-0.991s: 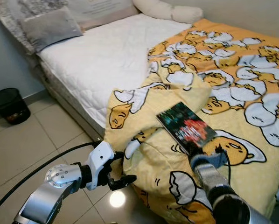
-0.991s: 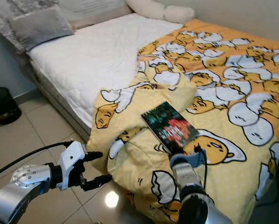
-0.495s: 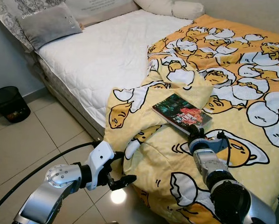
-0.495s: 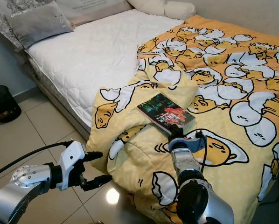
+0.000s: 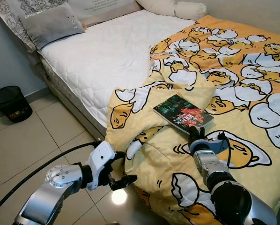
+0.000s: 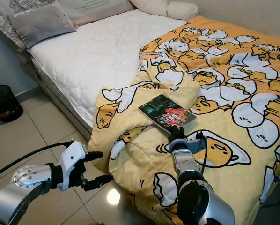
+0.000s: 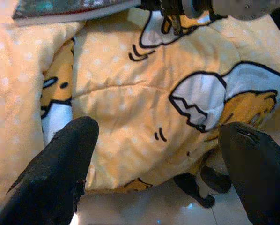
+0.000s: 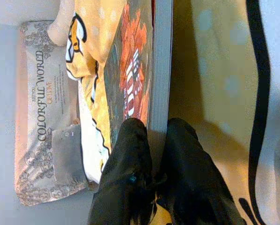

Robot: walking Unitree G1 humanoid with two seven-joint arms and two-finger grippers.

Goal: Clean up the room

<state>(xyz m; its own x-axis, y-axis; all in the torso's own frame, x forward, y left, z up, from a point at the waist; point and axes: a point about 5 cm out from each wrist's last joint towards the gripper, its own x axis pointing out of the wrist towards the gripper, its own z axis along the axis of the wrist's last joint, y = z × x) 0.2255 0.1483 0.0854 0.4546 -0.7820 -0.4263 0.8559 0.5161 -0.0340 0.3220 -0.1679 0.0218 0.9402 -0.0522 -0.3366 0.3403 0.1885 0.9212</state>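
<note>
A dark paperback book [image 5: 183, 114] with a red-and-green cover is held tilted up above the crumpled yellow egg-print duvet [image 5: 233, 93] near the bed's foot. My right gripper [image 5: 195, 133] reaches in from below and is shut on the book's near edge; in the right wrist view its fingers [image 8: 130, 154] pinch the page block [image 8: 159, 65]. My left gripper [image 5: 120, 169] hovers high over the floor beside the duvet's hanging corner, open and holding nothing. Its fingers [image 7: 60, 164] stand wide apart in the left wrist view.
A white mattress [image 5: 102, 56] lies bare on the bed's left half, with a grey pillow [image 5: 51, 23] and patterned cushions at the head. A black waste bin [image 5: 10, 104] stands on the tiled floor [image 5: 32, 145] at the left by the wall.
The book has been raised and tilted up off the duvet. The right gripper stays on its edge. The left arm has not moved.
</note>
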